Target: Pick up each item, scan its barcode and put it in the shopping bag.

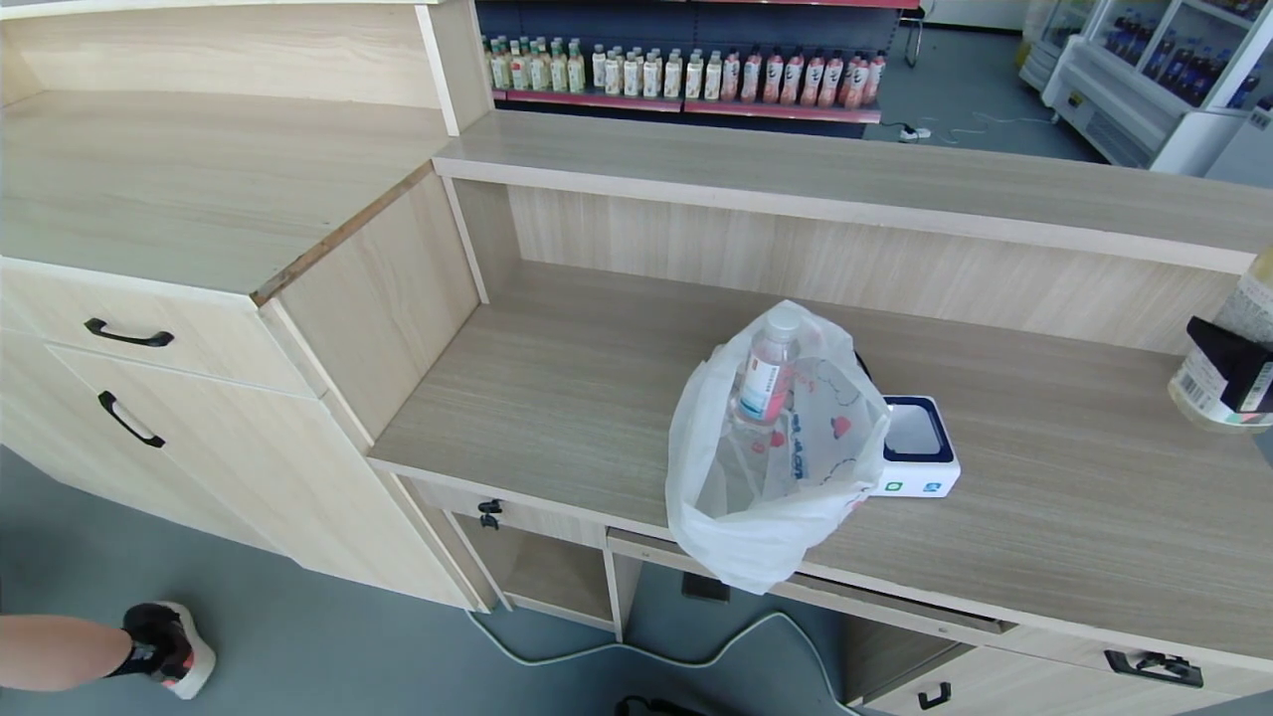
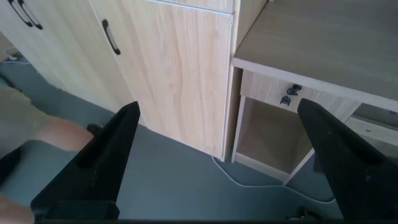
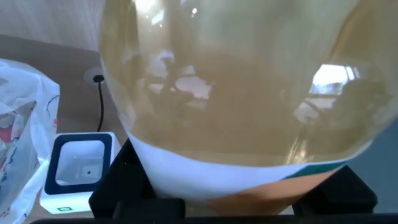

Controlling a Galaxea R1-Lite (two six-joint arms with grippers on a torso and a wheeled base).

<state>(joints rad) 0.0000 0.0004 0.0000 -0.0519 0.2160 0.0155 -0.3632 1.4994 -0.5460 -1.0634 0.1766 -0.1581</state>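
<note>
right gripper is clamped on the bottle out over the right end of the counter, well apart from the scanner by the shopping bag, so bring it over slow and roll it till the barcode (can't tell which side it's on) faces the glass; left gripper is wide open.

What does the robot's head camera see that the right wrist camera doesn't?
Head camera's extras: a clear bottle inside the shopping bag, drawer handles, and a far shelf of drinks. Right wrist's extra: a black cable behind the scanner. Both: the shopping bag, the scanner, and the amber bottle held in the right gripper.
</note>
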